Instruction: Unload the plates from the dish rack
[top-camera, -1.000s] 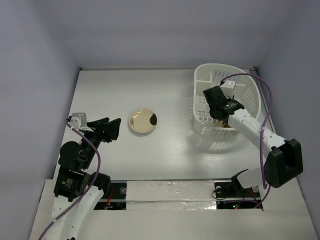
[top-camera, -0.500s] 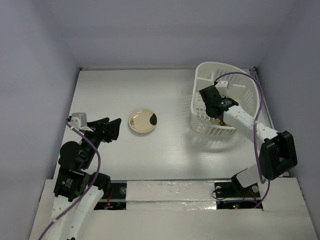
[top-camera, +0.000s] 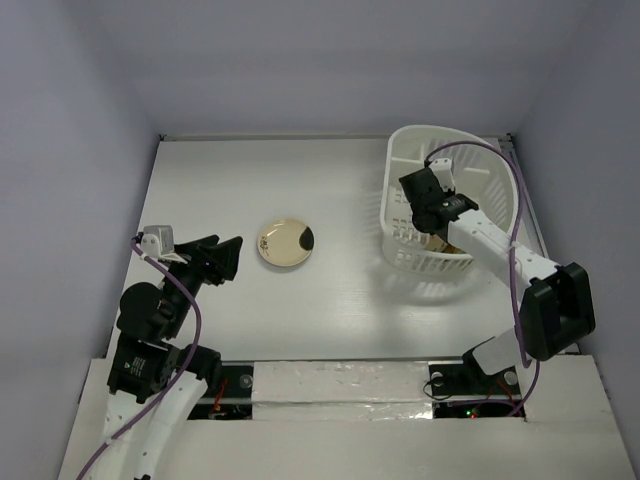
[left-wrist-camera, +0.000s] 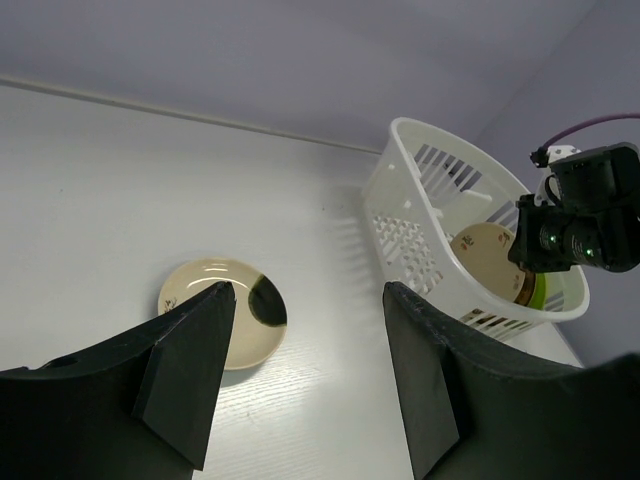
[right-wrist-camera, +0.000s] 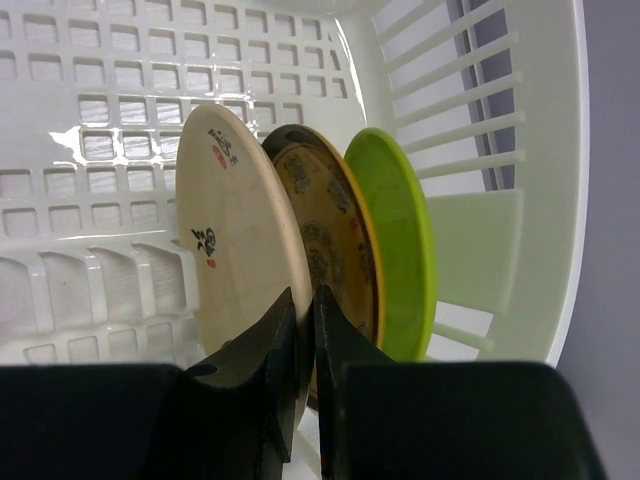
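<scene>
The white dish rack (top-camera: 500, 185) stands at the right of the table, also in the left wrist view (left-wrist-camera: 420, 220) and the right wrist view (right-wrist-camera: 120, 130). Three plates stand on edge in it: cream (right-wrist-camera: 235, 230), amber-yellow with dark rim (right-wrist-camera: 335, 245), lime green (right-wrist-camera: 400, 240). My right gripper (right-wrist-camera: 305, 315) is inside the rack, shut on the rim of the cream plate. A cream plate with a dark patch (top-camera: 285, 243) lies flat mid-table, also in the left wrist view (left-wrist-camera: 245, 312). My left gripper (left-wrist-camera: 310, 300) is open and empty, above the table left of that plate.
Grey walls enclose the table at the back and both sides. The right arm's purple cable (top-camera: 525, 215) loops over the rack's right side. Bare white tabletop (top-camera: 340, 180) lies between the flat plate and the rack.
My right arm has shifted slightly to the left inside the rack, and the rack has moved a little with it. The left arm and the flat plate have not moved.
</scene>
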